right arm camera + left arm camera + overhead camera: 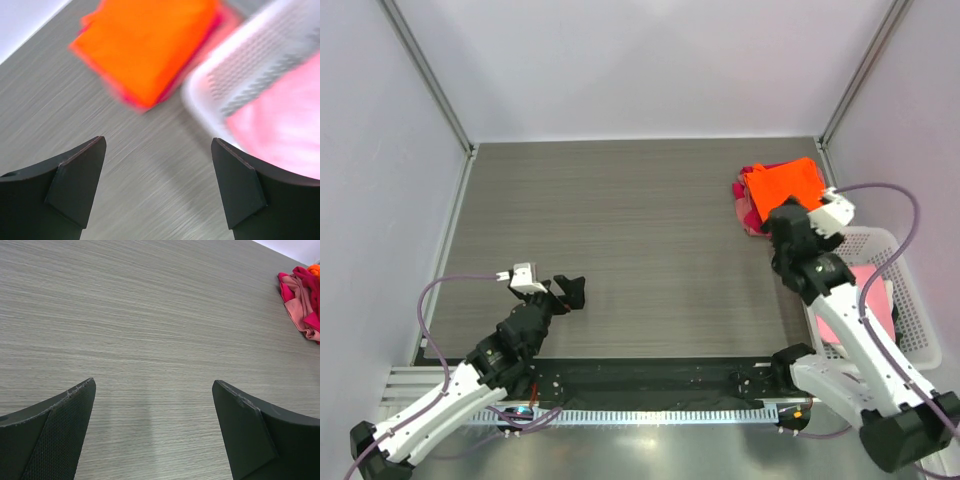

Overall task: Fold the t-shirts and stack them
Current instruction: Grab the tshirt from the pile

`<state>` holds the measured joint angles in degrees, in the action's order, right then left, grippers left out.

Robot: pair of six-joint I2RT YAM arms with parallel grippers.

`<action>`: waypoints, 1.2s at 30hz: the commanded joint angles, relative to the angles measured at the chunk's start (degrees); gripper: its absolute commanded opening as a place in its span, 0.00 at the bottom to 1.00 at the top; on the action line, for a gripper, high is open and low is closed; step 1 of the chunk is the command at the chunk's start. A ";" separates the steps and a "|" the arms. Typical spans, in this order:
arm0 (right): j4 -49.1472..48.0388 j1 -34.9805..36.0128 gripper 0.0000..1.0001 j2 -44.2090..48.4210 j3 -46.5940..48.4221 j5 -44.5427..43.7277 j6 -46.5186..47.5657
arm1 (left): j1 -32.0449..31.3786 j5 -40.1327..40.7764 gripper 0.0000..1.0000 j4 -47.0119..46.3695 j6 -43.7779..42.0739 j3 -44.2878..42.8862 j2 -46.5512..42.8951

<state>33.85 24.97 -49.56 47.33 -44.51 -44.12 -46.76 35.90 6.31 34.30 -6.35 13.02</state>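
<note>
Left gripper [570, 290] at about 7 o'clock on the table [640, 200], jaws spread wide, holding nothing, low over the wood grain. Further right, at 2 o'clock, folded orange shirt [782, 183] lying flat on the magenta-red shirt [744, 208], pile apparently begun. Just below that, right gripper [788, 228], likewise gaping and empty, hanging between pile and white basket [910, 320]. At 4 o'clock, inside that basket, pink shirt [872, 300], fold state unclear. Probably next: fetching the pink shirt. Reach over the rim, pinch one layer near collar or shoulder, lift clear of the lattice before swinging toward centre, and avoid brushing the finished pile.
</note>
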 commanded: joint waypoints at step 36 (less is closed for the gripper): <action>11.33 -46.17 0.01 5.79 16.81 25.76 -0.01 | 0.01 1.01 1.00 -2.97 0.59 -3.05 4.39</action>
<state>45.30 -24.56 -45.04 56.77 -25.39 -45.95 -46.76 35.77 6.00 34.37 -6.63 16.80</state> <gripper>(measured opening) 0.073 0.994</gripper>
